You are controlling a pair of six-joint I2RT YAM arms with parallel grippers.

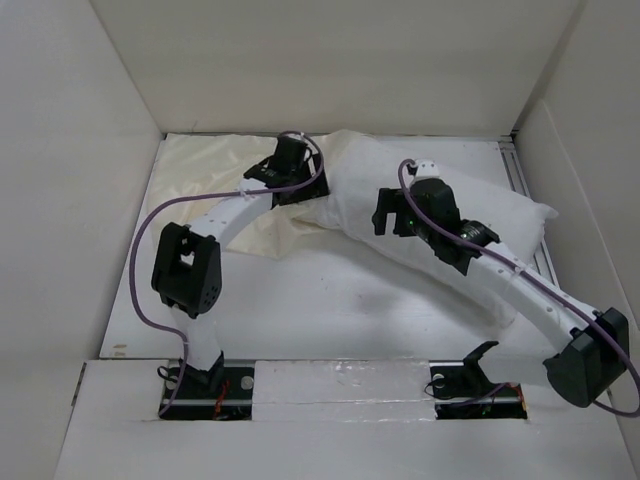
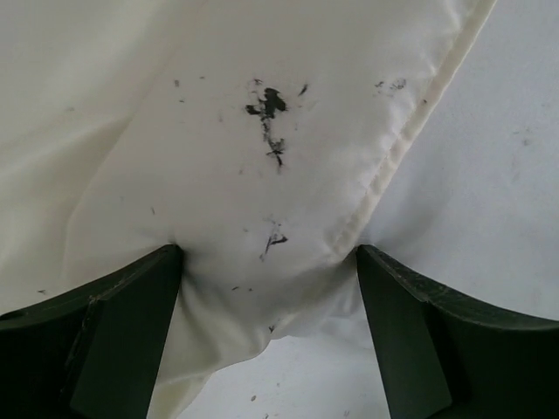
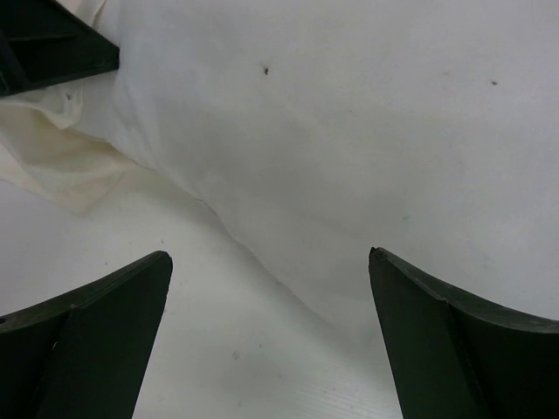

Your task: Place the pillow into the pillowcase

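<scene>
Left wrist view: left hand (image 2: 267, 253) spread wide astride pillowcase (image 2: 218, 131) edge (probably pinning its mouth), right hand (image 3: 267, 253) wide, empty, beside pillow (image 3: 367, 113).

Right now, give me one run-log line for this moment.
left gripper: open, pillowcase fabric between fingers | right gripper: open over pillow edge | pillow: mostly outside pillowcase

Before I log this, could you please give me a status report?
Left gripper open, pillowcase bunched between its jaws. Right gripper open, empty, beside pillow. Pillow mostly outside pillowcase. Nothing blocking.
</scene>
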